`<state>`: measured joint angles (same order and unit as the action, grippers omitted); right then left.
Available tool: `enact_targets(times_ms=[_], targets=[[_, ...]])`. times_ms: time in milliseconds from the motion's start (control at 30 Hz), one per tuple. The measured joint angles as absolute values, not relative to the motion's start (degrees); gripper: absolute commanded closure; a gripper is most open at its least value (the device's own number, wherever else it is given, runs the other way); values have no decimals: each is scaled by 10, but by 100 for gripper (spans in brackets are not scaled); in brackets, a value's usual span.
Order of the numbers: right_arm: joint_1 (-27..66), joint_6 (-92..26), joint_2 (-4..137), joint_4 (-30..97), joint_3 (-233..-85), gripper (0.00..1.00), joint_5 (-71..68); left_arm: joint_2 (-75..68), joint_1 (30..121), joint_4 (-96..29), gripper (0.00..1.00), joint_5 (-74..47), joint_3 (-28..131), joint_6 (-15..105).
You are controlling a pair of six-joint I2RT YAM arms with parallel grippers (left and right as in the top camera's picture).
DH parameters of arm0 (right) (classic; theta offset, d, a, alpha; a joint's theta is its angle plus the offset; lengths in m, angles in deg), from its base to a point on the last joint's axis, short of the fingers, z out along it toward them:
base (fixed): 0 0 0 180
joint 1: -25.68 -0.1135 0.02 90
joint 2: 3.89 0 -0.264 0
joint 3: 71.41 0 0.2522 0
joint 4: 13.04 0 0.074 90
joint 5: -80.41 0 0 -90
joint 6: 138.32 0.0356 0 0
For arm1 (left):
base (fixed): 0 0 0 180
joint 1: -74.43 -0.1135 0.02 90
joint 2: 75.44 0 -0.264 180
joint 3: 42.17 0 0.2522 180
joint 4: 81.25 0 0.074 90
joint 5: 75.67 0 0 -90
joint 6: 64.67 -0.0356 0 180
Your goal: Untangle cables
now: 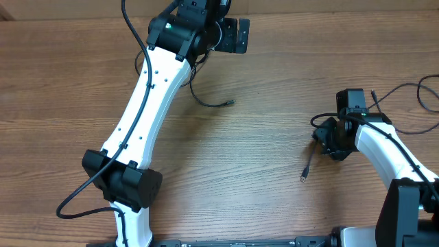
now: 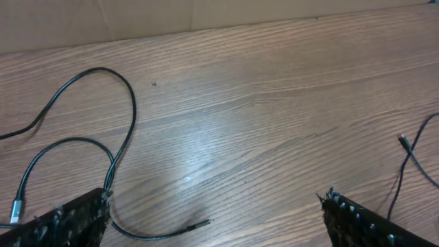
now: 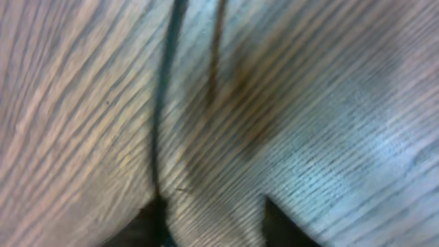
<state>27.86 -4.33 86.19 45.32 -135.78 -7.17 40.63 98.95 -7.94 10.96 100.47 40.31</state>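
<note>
One thin black cable (image 1: 203, 100) lies under my left arm, its small plug end (image 1: 230, 103) pointing right. In the left wrist view it loops at the left (image 2: 127, 116), with the plug end (image 2: 200, 224) between my fingers. My left gripper (image 1: 240, 36) (image 2: 216, 219) is wide open and empty above it. A second thin cable (image 1: 308, 165) runs from my right gripper (image 1: 321, 137) down to a plug (image 1: 302, 179). In the blurred right wrist view this cable (image 3: 162, 116) meets the left fingertip, and my right gripper (image 3: 212, 223) sits low over the table with its fingers apart.
More thin cable (image 1: 422, 96) loops at the far right edge behind my right arm. It also shows at the right of the left wrist view (image 2: 410, 152). A cardboard wall (image 2: 137, 17) borders the back of the wooden table (image 1: 260, 171).
</note>
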Motion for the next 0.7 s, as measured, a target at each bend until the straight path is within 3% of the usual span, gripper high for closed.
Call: enact_targets(times_ms=[33,500,600,700], targets=[[279,-44,862,454,-1358,96,-72,406,989,-79,0,110,1005,403],[279,-77,865,469,-1379,96,-70,406,989,-79,0,110,1005,403],[279,-133,873,540,-1482,96,-70,406,989,-78,0,110,1005,403],[279,-196,876,562,-1676,96,-70,406,989,-79,0,110,1005,403]])
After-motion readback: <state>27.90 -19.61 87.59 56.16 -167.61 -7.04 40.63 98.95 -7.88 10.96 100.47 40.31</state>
